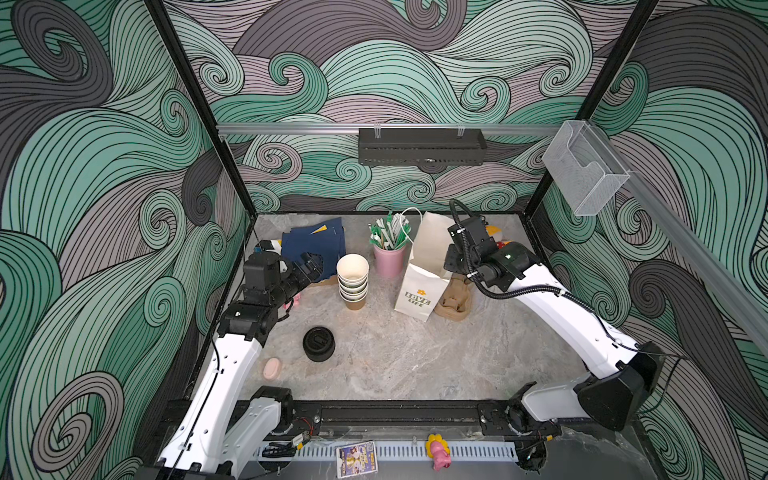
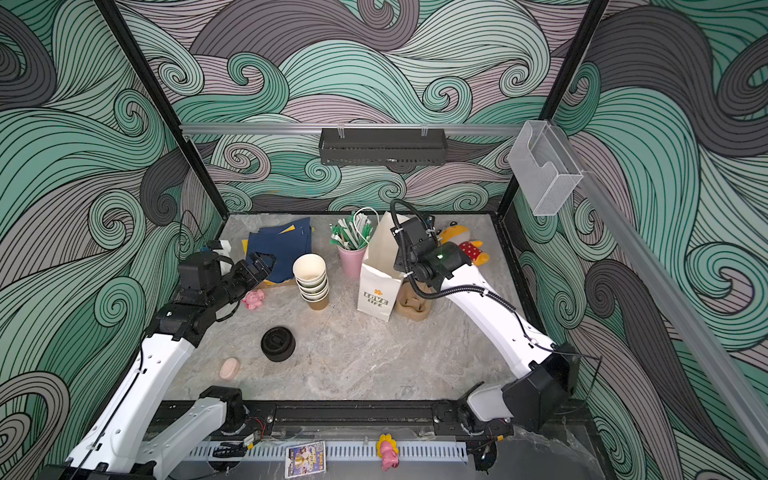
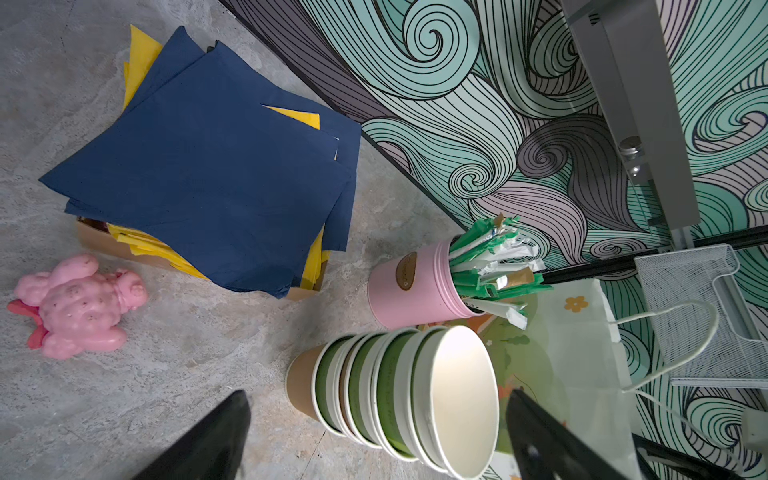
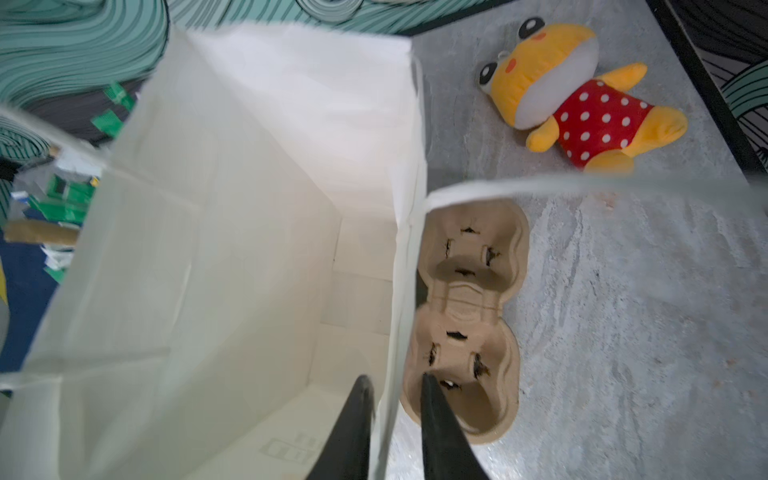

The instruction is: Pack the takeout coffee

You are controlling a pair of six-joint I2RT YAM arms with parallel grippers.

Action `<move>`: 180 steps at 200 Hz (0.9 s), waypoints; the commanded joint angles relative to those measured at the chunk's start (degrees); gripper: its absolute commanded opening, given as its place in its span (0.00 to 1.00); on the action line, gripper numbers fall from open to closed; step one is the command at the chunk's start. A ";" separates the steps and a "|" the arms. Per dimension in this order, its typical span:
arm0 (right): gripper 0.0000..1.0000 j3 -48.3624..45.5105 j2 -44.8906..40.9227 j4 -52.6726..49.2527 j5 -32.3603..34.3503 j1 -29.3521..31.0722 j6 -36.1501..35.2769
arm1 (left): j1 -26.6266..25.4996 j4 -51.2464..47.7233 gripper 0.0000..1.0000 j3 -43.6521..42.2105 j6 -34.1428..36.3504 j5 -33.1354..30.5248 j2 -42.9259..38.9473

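Observation:
A stack of several olive-green paper cups, white inside and without lids, stands upright on a brown cup left of centre. My left gripper is open just left of the stack, and its fingers are spread wide on either side of the cups without touching. A stack of black lids sits nearer the front. My right gripper is open at the top of the white paper bag, one finger on each side of the bag's side wall. A brown cardboard cup carrier lies beside the bag.
A pink cup of green-white straws stands behind the cup stack, and navy and yellow napkins lie at the back left. A pink toy, a pink round piece and a yellow plush lie on the table.

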 commanded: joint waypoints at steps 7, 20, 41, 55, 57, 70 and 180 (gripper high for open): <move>0.45 3.86 -3.12 -2.57 -0.71 -0.26 -3.07 | -0.46 -2.70 0.98 3.29 0.92 0.83 -0.41; 0.52 4.67 -6.39 -5.32 -0.17 -0.24 -5.79 | -0.54 -4.02 0.98 3.54 0.63 1.98 -0.93; 0.58 5.06 -12.93 -7.19 -0.31 -0.31 -11.83 | -1.20 -6.72 0.97 3.66 0.10 3.94 -1.48; 0.58 6.75 -15.16 -7.83 -4.15 -0.25 -16.00 | -2.01 -8.68 0.96 3.92 -0.12 4.64 -1.55; 0.58 7.52 -15.38 -8.03 -5.70 -0.20 -16.92 | -2.17 -9.01 0.96 3.93 -0.13 4.72 -1.51; 0.58 11.02 -14.81 -9.22 -12.13 0.72 -19.21 | -3.08 -10.55 0.95 4.02 -0.63 4.79 -1.59; 0.59 14.19 8.76 -0.01 -25.54 31.31 -25.04 | -2.92 -42.64 0.88 2.59 -11.55 -9.54 -6.33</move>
